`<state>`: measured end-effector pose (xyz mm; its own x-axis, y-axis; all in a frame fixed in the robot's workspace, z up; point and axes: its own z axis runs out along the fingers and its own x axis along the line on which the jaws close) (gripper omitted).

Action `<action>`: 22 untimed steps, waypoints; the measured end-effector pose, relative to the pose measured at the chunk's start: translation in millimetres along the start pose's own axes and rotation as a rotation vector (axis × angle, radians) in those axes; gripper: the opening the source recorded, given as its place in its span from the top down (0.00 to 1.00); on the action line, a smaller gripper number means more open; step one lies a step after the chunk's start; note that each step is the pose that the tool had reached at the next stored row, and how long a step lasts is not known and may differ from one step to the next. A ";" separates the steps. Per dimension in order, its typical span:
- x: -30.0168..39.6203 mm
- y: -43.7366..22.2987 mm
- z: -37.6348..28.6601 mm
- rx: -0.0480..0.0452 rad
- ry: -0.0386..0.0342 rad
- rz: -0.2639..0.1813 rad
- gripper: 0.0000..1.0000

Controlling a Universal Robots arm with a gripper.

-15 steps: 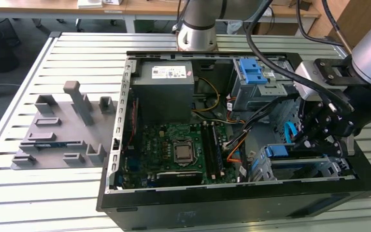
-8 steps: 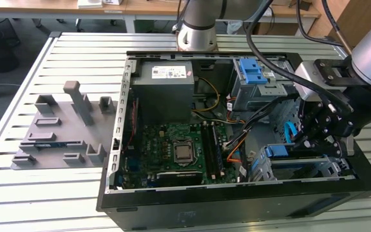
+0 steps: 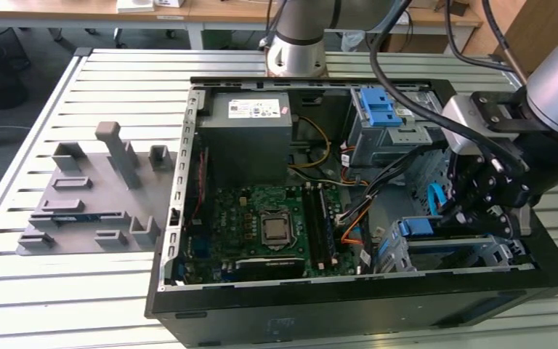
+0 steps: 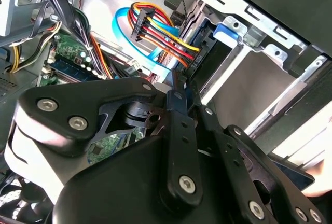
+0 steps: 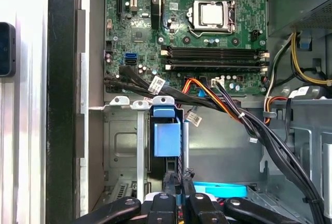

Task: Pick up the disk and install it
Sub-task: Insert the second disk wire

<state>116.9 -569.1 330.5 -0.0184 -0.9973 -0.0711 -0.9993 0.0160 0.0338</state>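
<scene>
Black steel forms the open computer case (image 3: 357, 298), which lies on its side on a slatted metal table (image 3: 56, 291) with its interior facing up. Inside, the green motherboard (image 3: 269, 225) occupies the floor of the case, and the grey power supply box (image 3: 248, 138) sits at the far end, beside a grey drive cage with a blue latch (image 3: 388, 116). A grey moulded fixture tray (image 3: 95, 196) rests on the table at the exterior view's left, apart from the case. The arm reaches in from the exterior view's right, and its gripper (image 3: 487, 211) hangs over the near drive bay (image 3: 453, 251) in the corner of the case. In the first wrist view the gripper (image 5: 179, 200) stands off to one side of the blue bracket (image 5: 166, 133) of the disk, which sits upright in the metal bay between the bay's walls; the fingers are drawn narrow and appear to close on a dark part near the cables, away from the bracket. The second wrist view shows the black linkage of the gripper (image 4: 179, 94) pressed close to the bay, with a bundle of coloured cables (image 4: 155, 32) and a light blue flat cable (image 4: 124, 32) arching just beside it. The silver body and the label of the disk are hidden within the bay.
</scene>
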 end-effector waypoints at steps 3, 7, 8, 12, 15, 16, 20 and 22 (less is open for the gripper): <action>0.1 -0.1 1.6 0.0001 0.0001 0.000 0.83; 0.2 -0.1 2.3 0.0001 0.0003 0.000 0.83; 0.2 -0.1 2.5 0.0001 0.0000 0.000 0.83; 0.2 -0.1 2.6 0.0000 -0.0008 0.000 0.82; 0.1 -0.1 1.0 0.0000 -0.0001 0.000 0.76; 0.0 0.0 0.3 0.0000 -0.0001 0.000 0.76; -0.3 0.1 -4.3 -0.0004 -0.0002 0.000 0.76; -0.6 0.2 -7.5 -0.0008 -0.0002 0.000 0.76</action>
<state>116.9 -569.1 338.0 -0.0185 -0.9973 -0.0713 -0.9993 0.0160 0.0346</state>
